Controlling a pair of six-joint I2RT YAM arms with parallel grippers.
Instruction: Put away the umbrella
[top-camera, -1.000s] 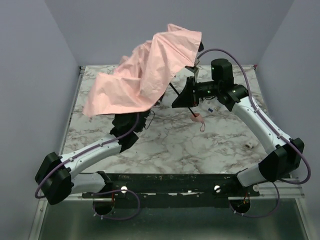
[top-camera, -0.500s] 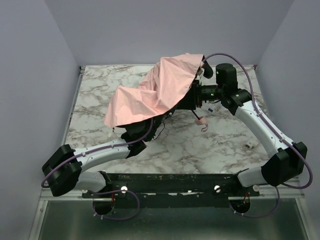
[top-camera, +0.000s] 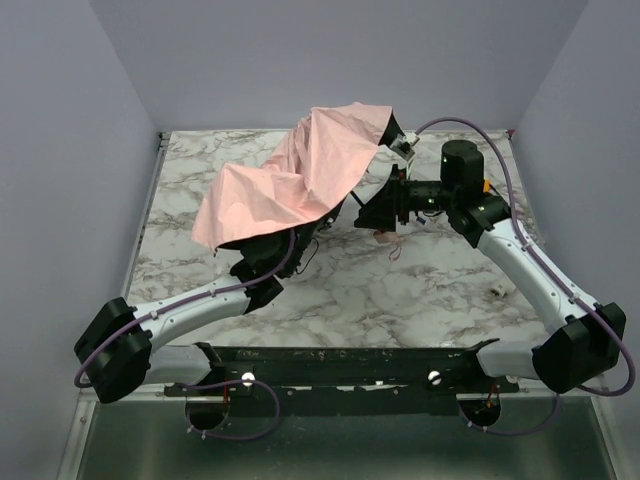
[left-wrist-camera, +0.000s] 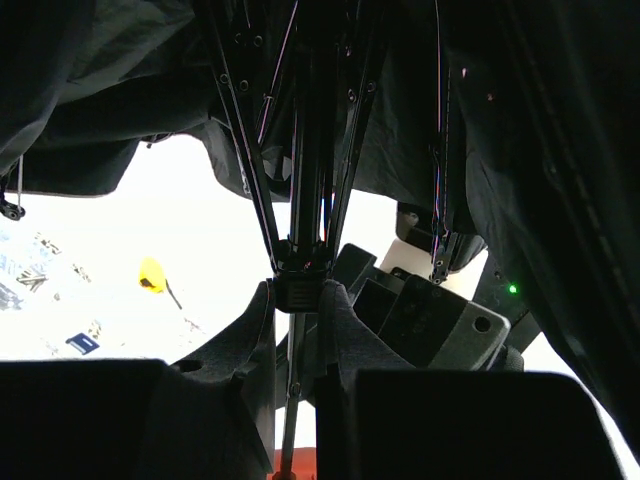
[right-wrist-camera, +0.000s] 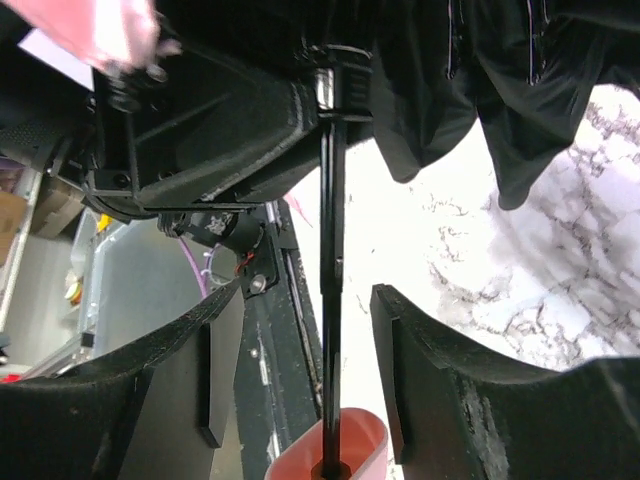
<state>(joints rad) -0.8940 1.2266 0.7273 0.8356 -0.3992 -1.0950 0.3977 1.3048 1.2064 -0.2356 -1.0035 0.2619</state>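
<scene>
One umbrella (top-camera: 300, 175), canopy billowing above the table (top-camera: 430, 290) toward eleven o'clock, and two hands: left hand (left-wrist-camera: 300, 310) pinched on the shaft (right-wrist-camera: 331, 250) by the runner (left-wrist-camera: 300, 285), right hand (right-wrist-camera: 308, 300) spread wide astride it, so I'd clamp right, then slide the runner straight.

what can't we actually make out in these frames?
Top view: the left gripper is hidden under the umbrella fabric; only the wrist views show it.
Top view: a small white thing on the table is too small to identify.
Left wrist view: a yellow thing sits in washed-out glare and is unidentifiable.
Right wrist view: the handle is cut off by the bottom edge.
</scene>
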